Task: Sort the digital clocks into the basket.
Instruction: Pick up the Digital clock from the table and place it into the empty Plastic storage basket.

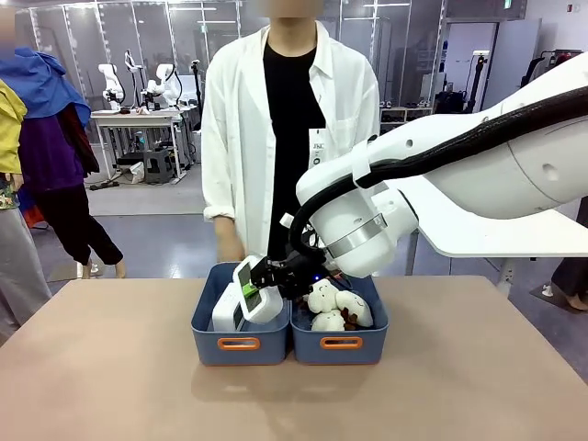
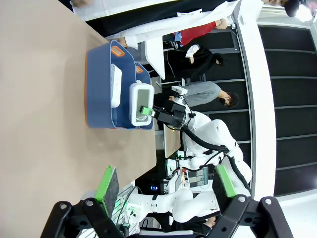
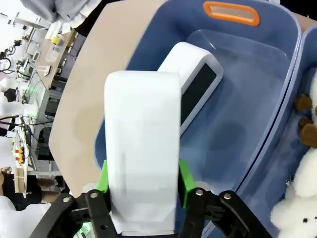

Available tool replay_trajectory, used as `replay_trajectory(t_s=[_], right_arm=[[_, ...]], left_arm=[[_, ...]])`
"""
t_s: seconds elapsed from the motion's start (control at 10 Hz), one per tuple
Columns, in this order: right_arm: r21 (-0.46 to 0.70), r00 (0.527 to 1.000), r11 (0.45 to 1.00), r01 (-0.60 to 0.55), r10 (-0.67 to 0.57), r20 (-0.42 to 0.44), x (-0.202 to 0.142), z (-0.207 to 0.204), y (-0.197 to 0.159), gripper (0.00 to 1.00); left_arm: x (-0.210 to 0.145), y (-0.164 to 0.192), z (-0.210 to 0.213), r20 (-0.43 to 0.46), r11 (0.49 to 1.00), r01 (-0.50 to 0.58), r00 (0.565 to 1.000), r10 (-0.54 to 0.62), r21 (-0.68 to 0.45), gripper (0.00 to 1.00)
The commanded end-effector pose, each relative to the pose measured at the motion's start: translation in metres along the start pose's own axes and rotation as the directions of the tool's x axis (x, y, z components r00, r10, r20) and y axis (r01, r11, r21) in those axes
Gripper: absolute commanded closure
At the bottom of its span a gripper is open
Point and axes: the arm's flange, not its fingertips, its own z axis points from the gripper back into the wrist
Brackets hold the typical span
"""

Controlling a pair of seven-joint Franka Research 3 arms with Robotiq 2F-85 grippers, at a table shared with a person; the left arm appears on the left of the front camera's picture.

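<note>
Right arm reaches across the middle and hangs its right gripper point(image 1: 260, 285) over the left-hand basket point(image 1: 241, 344) — the one meant for clocks. Between the green pads point(image 3: 184, 178) sits the second clock point(image 3: 142, 148), white, held edge-up with its dark face turned to the side; in the left wrist view its lower part is already inside the basket, below the rim. The first clock point(image 3: 190, 82) already lies in that basket, leaning against the wall, screen to the side. The twin bin point(image 1: 342, 344) beside it holds the cream plush toys point(image 1: 335, 308), so the sorting looks near done.

Jaws: the right pads flank the clock's two sides and appear to touch them, though the frames cannot settle whether they are clamped or just letting go — the clock has not dropped away. I judge this to be the release point.

Left gripper point(image 2: 166, 186) waits well back over bare table point(image 2: 39, 99), fingers spread wide, holding nothing.
</note>
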Motion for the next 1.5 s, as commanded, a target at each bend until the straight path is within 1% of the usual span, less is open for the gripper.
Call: replay_trajectory(t_s=[0.0,0.2,0.4,0.5,0.6,1.4], right_arm=[[0.027,0.999,0.999,-0.047,0.047,-0.014,-0.009,0.011,0.005,0.01],[0.052,0.998,0.997,-0.062,0.061,0.012,-0.01,0.031,0.011,0.0],[0.095,0.994,0.991,-0.091,0.084,0.067,-0.015,0.064,0.012,0.0],[0.065,0.981,0.979,-0.192,0.19,0.028,-0.026,0.091,0.008,0.0],[0.059,0.997,0.996,-0.063,0.061,0.038,0.002,0.05,0.02,0.0],[0.059,0.997,0.996,-0.063,0.061,0.038,0.002,0.05,0.02,0.0]], left_arm=[[-0.004,-0.004,0.003,-0.012,1.0,-0.014,1.0,0.014,0.0,0.03],[-0.004,-0.004,0.003,-0.012,1.0,-0.014,1.0,0.014,0.0,0.03],[-0.004,-0.004,0.003,-0.012,1.0,-0.014,1.0,0.014,0.0,0.03],[-0.004,-0.004,0.003,-0.012,1.0,-0.014,1.0,0.014,0.0,0.03],[-0.004,-0.004,0.003,-0.012,1.0,-0.014,1.0,0.014,0.0,0.03],[-0.004,-0.004,0.003,-0.012,1.0,-0.014,1.0,0.014,0.0,0.03]])
